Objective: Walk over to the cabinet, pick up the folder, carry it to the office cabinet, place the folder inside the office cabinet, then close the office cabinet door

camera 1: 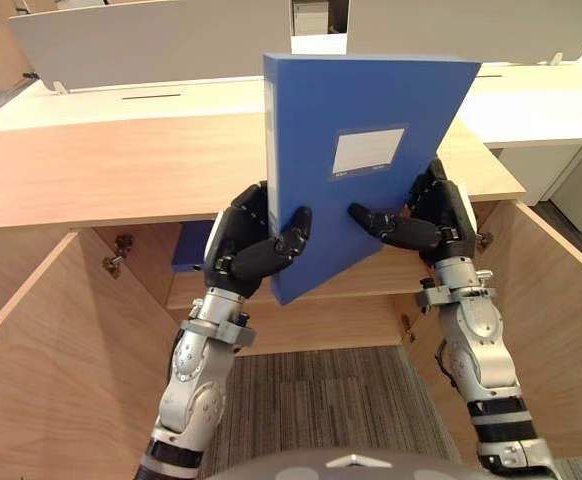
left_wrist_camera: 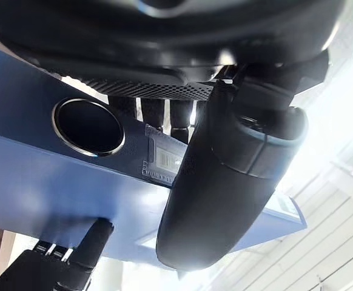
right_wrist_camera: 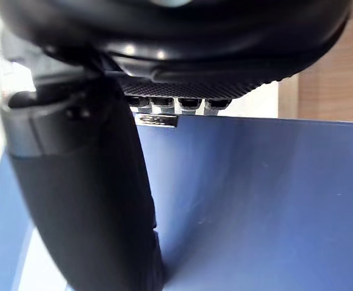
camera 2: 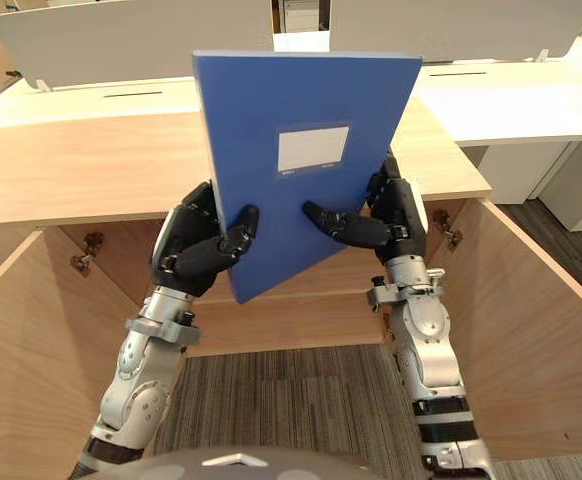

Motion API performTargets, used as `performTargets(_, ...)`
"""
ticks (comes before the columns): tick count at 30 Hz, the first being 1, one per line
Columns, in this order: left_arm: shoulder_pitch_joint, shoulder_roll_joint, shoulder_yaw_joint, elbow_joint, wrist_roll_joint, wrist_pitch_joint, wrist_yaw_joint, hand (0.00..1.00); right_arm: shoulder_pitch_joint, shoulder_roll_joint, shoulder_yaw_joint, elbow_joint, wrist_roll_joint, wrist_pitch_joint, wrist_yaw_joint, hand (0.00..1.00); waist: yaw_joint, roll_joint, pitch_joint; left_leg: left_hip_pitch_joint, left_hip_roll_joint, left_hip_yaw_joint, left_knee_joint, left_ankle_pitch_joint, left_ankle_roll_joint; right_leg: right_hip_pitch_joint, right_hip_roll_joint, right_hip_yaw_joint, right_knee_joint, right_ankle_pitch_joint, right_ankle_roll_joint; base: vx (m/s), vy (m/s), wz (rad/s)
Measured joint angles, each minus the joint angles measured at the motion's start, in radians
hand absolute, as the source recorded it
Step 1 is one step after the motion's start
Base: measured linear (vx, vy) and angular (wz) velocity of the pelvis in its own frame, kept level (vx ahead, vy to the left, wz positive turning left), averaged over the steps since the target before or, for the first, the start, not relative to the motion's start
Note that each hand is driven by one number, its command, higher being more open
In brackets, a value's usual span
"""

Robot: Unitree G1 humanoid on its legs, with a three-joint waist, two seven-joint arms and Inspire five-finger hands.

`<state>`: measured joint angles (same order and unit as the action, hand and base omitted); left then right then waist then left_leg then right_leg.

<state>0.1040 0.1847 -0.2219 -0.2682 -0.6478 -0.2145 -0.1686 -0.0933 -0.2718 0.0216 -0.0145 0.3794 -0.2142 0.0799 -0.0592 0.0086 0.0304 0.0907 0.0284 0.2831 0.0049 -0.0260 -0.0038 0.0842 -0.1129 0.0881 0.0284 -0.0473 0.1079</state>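
A blue folder (camera 1: 371, 110) with a white label stands upright and slightly tilted in the air, in front of the cabinet's wooden top (camera 1: 111, 170). My left hand (camera 1: 241, 250) pinches its lower left edge, thumb on the front face and fingers behind. The right hand (camera 1: 436, 215) is open around the lower right edge. In the left wrist view the thumb (left_wrist_camera: 225, 182) lies across the folder's spine (left_wrist_camera: 37, 182), beside its round finger hole. The right wrist view has the thumb (right_wrist_camera: 85, 200) in front of the blue face (right_wrist_camera: 255, 200). The cabinet stands open below.
Both cabinet doors swing out towards me, the left door (camera 1: 51, 360) and the right door (camera 1: 561, 310). Another blue item (camera 1: 191, 245) rests on the inner shelf (camera 1: 331, 285). White desks with dividers (camera 1: 151, 40) stand behind. Striped carpet (camera 1: 321, 400) lies below.
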Motion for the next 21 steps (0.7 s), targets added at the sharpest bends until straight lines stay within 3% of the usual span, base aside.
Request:
performTargets(1, -0.004, 0.004, 0.000, 0.000, -0.004, 0.002, -0.005, 0.00, -0.002, -0.006, 0.001, 0.011, 0.022, 0.003, 0.013, 1.00, 0.000, 0.000, 0.000, -0.002, 0.000, -0.001, 0.000, 0.000, 0.000, -0.001, 0.000, -0.001, 0.000, 0.000, 0.000, 0.01, -0.005, 0.06)
performTargets(2, -0.009, 0.009, -0.002, 0.004, -0.011, 0.006, -0.013, 0.00, -0.004, -0.014, 0.001, 0.027, 0.056, 0.008, 0.035, 0.00, 0.000, -0.001, 0.001, -0.003, 0.000, -0.003, 0.000, 0.000, 0.001, -0.001, 0.000, -0.003, 0.000, 0.001, -0.001, 0.01, -0.003, 0.04)
performTargets(15, -0.064, 0.057, 0.014, 0.104, -0.069, -0.009, -0.026, 0.00, -0.079, -0.083, 0.037, 0.146, 0.155, 0.042, 0.137, 0.00, 0.003, -0.024, 0.011, -0.023, -0.001, -0.027, 0.013, 0.002, 0.003, 0.005, -0.003, -0.025, -0.019, 0.008, -0.012, 0.00, -0.005, 0.05)
performTargets(16, -0.064, 0.062, 0.016, 0.106, -0.069, -0.014, -0.026, 1.00, -0.079, -0.083, 0.036, 0.146, 0.155, 0.042, 0.137, 0.00, 0.003, -0.027, 0.012, -0.023, -0.001, -0.027, 0.013, 0.002, 0.003, 0.005, -0.003, -0.026, -0.019, 0.009, -0.013, 0.00, 0.000, 0.00)
performTargets(21, -0.064, 0.032, 0.046, 0.123, -0.061, -0.009, 0.000, 1.00, -0.081, -0.049, 0.041, 0.116, 0.169, 0.024, 0.180, 0.00, 0.000, -0.032, 0.011, -0.022, -0.002, -0.029, 0.012, 0.006, 0.008, 0.005, -0.003, -0.029, -0.007, 0.011, -0.017, 0.00, 0.000, 0.00)
